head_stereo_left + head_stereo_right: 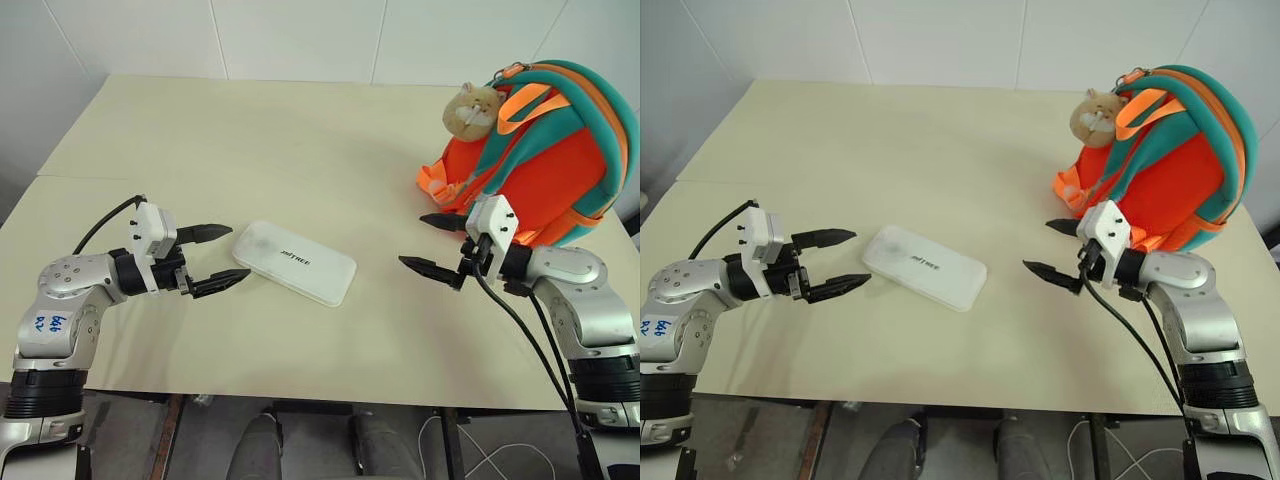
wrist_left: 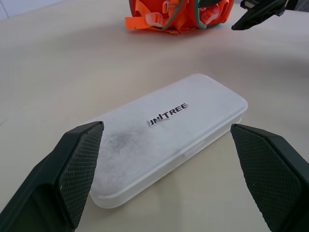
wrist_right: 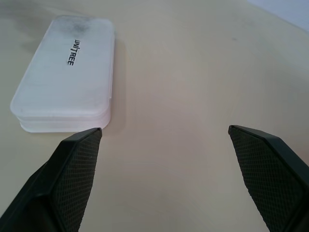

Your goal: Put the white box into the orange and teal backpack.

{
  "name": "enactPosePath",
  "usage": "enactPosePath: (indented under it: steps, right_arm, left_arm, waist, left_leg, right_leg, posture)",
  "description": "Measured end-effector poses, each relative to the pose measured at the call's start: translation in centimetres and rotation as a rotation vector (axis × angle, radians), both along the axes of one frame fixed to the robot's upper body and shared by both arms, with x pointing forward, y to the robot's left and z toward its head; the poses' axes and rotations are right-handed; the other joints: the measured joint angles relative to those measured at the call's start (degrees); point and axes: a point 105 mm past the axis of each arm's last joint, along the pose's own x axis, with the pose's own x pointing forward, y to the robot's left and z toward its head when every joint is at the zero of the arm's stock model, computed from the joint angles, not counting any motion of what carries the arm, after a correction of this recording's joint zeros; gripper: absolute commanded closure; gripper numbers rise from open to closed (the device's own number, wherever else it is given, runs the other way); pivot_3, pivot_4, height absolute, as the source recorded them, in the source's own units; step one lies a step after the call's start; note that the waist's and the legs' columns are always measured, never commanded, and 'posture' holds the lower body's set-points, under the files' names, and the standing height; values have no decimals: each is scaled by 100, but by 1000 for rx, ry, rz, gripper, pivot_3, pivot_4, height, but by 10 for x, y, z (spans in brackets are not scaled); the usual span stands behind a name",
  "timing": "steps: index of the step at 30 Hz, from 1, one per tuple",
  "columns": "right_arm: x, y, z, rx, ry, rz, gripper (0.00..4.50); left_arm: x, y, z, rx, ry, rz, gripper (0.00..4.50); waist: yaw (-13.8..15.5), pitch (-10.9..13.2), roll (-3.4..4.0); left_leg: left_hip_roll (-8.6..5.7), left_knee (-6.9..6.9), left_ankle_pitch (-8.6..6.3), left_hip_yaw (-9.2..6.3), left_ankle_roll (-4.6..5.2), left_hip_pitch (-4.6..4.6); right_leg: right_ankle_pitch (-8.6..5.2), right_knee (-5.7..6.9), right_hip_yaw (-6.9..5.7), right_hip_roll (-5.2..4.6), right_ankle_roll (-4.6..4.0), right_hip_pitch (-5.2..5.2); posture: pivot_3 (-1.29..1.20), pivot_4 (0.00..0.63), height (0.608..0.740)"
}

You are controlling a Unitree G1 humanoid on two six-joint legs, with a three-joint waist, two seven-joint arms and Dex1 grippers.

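Both end effectors, left (image 1: 214,258) and right (image 1: 433,245), were spread; the flat box (image 1: 295,262) could slip, and no opening showed on the backpack (image 1: 545,150).

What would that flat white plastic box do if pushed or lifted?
The flat white plastic box with rounded corners looks rigid, so it should keep its shape. Lying flat on the smooth beige table, it would probably slide, not roll or tip. Its smooth lid might be slippery.

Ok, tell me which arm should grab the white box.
Left. The left gripper is open right at the end of the white box; the right gripper, also open, sits farther off, beside the backpack.
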Motion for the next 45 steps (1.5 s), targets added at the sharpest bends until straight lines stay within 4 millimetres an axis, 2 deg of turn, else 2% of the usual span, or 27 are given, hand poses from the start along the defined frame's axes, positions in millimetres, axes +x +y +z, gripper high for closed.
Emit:
enactPosePath:
  steps: [5,7,9,11,15,19,22,29,31,37,45]
  right_arm:
    - [2,2,1,14,-6,-3,54]
    - [3,5,1,32,-6,1,449]
    - [3,12,-4,48,10,16,913]
    - [1,17,-13,56,34,31,1598]
    - [-5,25,-35,55,90,49,3027]
    - [-7,31,-60,60,135,42,4431]
    - [-7,41,-73,69,167,43,4500]
    - [-5,68,-77,103,155,49,4500]
    - [-4,69,-78,102,150,35,4500]
    - [-3,74,-71,119,121,26,4500]
    - [-1,68,-67,102,112,11,4500]
  left_arm:
    - [-1,-1,-2,22,-6,-11,0]
    - [-1,-2,-3,38,-10,-19,0]
    - [5,3,-3,45,-24,-1,384]
    - [15,13,-1,63,-48,42,892]
    - [34,43,5,96,-93,172,2204]
    - [48,63,-1,101,-91,264,3502]
    - [60,62,-9,70,-70,289,4469]
    - [91,31,-24,74,-68,287,4469]
    - [97,26,-29,67,-58,308,4469]
    - [102,4,-47,60,-18,269,4469]
    - [97,-1,-48,50,-7,224,4469]
  waist:
    - [-10,0,0]
    - [-12,0,0]
    - [-5,0,0]
    - [0,0,0]
    - [1,0,0]
    - [7,0,0]
    - [11,0,0]
    - [30,-1,-1]
    - [22,-1,-1]
    - [16,-1,-2]
    - [24,-1,-2]
  left_leg:
    - [0,3,1,-1,0,2]
    - [0,4,1,-1,0,2]
    - [0,5,2,-2,-1,1]
    - [0,5,2,-2,-1,1]
    - [-1,6,2,-1,-1,0]
    - [-1,9,2,-2,-1,0]
    - [-2,18,6,-2,-3,0]
    - [-4,25,17,-10,-6,0]
    - [-5,24,17,-9,-7,-2]
    - [-4,20,18,-9,-8,-2]
    - [-5,20,19,-9,-8,-3]
  right_leg:
    - [0,6,0,2,0,0]
    - [0,7,0,2,0,0]
    - [0,9,-1,3,0,-2]
    - [0,10,-1,4,0,-2]
    - [0,11,0,3,0,-4]
    - [-1,19,-2,5,1,-5]
    - [0,33,-2,5,1,-7]
    - [2,50,-4,7,5,-9]
    - [2,48,-3,7,6,-10]
    - [2,51,-3,9,6,-16]
    - [2,51,-3,8,6,-15]
  posture:
    - [0,150,740]
    - [0,150,740]
    - [0,150,740]
    - [0,150,740]
    - [0,150,740]
    - [0,150,740]
    - [0,150,740]
    - [0,150,740]
    - [0,150,740]
    - [0,150,740]
    - [0,150,740]
